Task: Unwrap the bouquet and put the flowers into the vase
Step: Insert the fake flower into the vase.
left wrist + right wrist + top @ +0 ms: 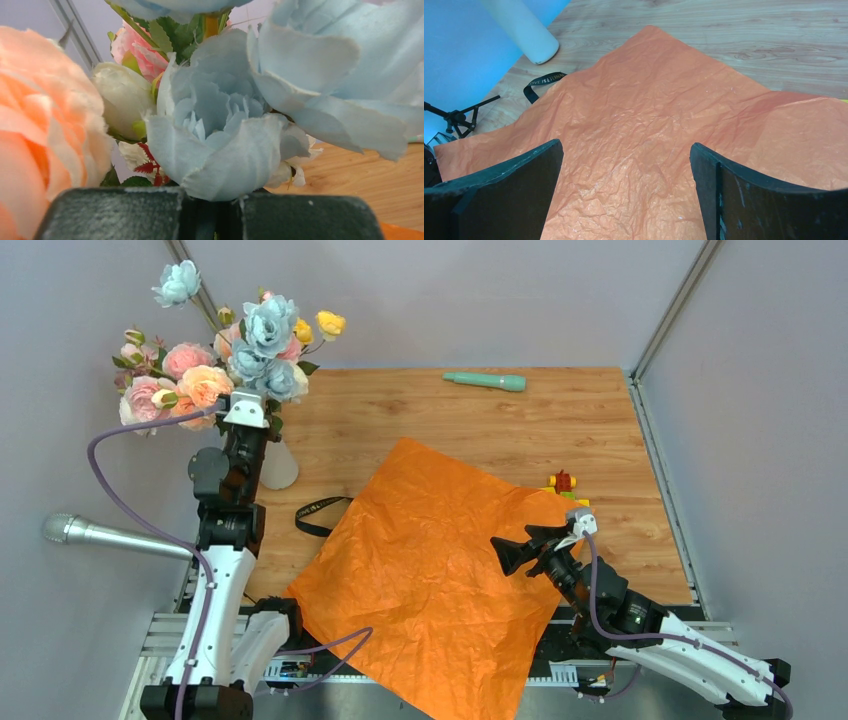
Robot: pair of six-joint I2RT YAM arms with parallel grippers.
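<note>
Top external view is showing the left gripper (245, 412) clamping its jaws together low on the flowers (210, 365), which are hanging high at the back left, above the vase (281, 466) standing partly hidden behind the arm. In my judgement, the wide bunch could be missing the narrow mouth, or tipping the vase, if the stems are coming down off-centre. Further right, the right gripper (522, 552) is hovering over the unfolded paper (430, 580) with jaws wide apart, holding nothing.

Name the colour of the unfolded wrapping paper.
The paper is crinkled plain orange, shown best in the right wrist view.
</note>
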